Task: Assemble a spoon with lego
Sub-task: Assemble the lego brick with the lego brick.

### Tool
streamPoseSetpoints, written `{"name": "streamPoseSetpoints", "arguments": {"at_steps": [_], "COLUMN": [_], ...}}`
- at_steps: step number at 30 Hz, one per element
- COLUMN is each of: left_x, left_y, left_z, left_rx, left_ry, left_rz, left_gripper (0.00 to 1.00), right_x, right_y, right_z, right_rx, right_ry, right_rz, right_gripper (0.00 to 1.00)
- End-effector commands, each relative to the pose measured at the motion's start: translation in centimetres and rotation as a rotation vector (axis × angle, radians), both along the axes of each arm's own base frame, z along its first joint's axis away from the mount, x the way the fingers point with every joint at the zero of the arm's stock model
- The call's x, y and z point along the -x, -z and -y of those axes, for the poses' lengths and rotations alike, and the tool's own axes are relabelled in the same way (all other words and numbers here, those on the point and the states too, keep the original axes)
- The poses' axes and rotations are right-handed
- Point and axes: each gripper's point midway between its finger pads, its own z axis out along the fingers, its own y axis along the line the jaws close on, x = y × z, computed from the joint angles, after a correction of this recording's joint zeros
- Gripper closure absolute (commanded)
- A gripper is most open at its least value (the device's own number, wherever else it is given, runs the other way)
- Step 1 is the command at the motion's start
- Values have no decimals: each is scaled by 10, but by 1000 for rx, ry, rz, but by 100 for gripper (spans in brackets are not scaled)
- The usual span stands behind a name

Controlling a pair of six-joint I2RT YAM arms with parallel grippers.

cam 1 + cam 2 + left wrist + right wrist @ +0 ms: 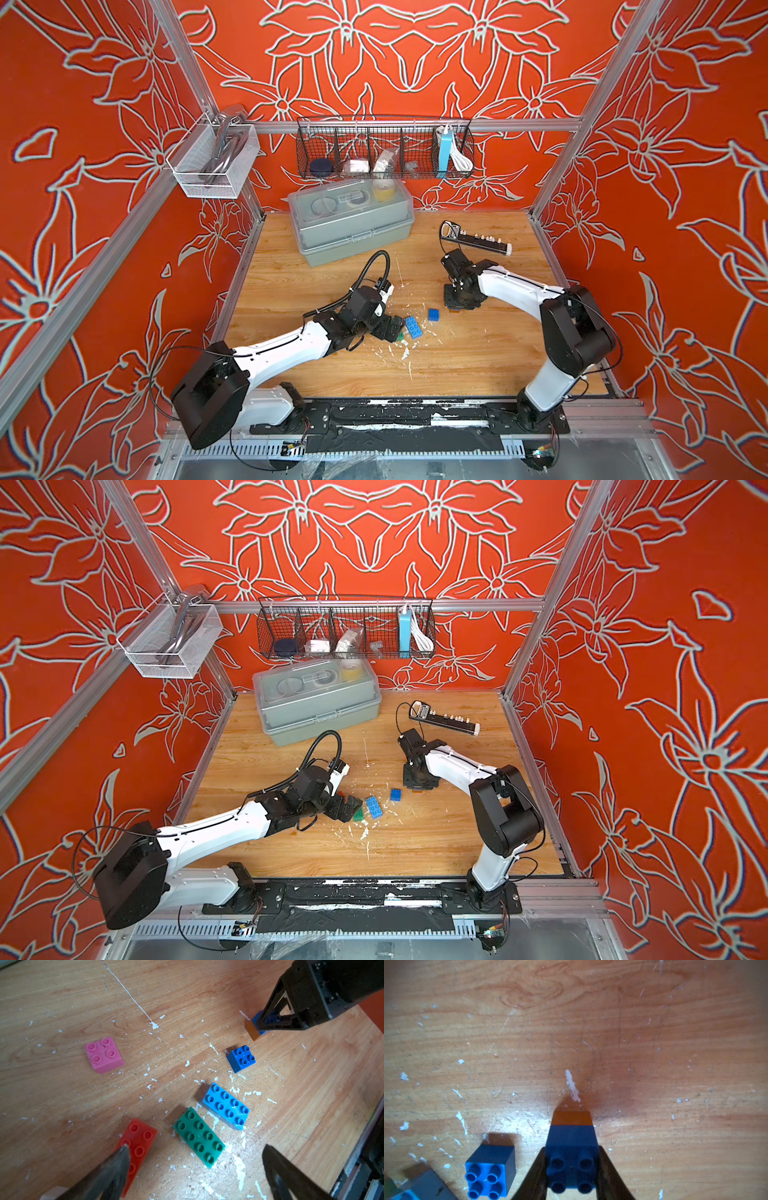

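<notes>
Clock: 12 points at the back wall, as in both top views.
Right gripper (572, 1148): jaws clamped on the dark blue upper brick of the blue-on-brown stack (572, 1136), one finger on each side.
Blue-on-brown stack: upright, studs up, at about 3 o'clock of the worktop (291, 286) middle. The brown brick is underneath, down at the wood, but I cannot tell whether it rests there.
Left gripper (195, 1152): jaws wide apart, holding nothing, low over the bricks near 6 o'clock of the middle.
Loose dark blue brick (434, 314): square, studs up, near the right gripper at its 8 o'clock, not touching it.
Light blue brick (413, 327): oblong, at 8 o'clock of the loose dark blue brick, apart from it.
Green brick (199, 1139): oblong, just beside the light blue brick at its 8 o'clock, with a narrow gap between them.
Red brick (138, 1142): oblong, beyond the green brick. One left fingertip (122, 1155) overlaps it, and I cannot tell whether they touch.
Pink brick (103, 1054): square, alone, well apart from the rest.
Build state: only the stack's two bricks are joined.
Toolbox (353, 232): grey, closed, at 11 o'clock.
Power strip (476, 239): at 1 o'clock.
</notes>
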Motion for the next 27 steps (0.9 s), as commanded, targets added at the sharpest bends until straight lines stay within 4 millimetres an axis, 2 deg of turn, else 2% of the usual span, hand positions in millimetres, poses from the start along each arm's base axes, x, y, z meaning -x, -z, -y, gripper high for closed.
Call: {"name": "streamPoseSetpoints", "arguments": {"at_steps": [1,5,13,17,22,27], "left_x": [0,1,1,2,4,6], "left_y": [0,-1,-4,-7,-10,-9], "left_z": [1,0,0,-1,-4,-6], "left_rx": [-14,-16,-8,-1,5,12], "left_ry": [12,11,8,4,-1,-8], "left_rz": [8,7,11,16,23,23], "left_gripper": [2,2,2,2,2,2], "right_x": [36,32,17,16,19,26], "right_y": [49,39,-9,-28,-53,-72], "right_z": [17,15,13,16,18,-1], "right_rx": [57,42,20,23,9,-60], "right_ry": [-15,-19,-13,-12,-2,-10], "right_rz": [-196,-178,-72,-35,13,52], "right_gripper": [85,80,56,40,37,39]}}
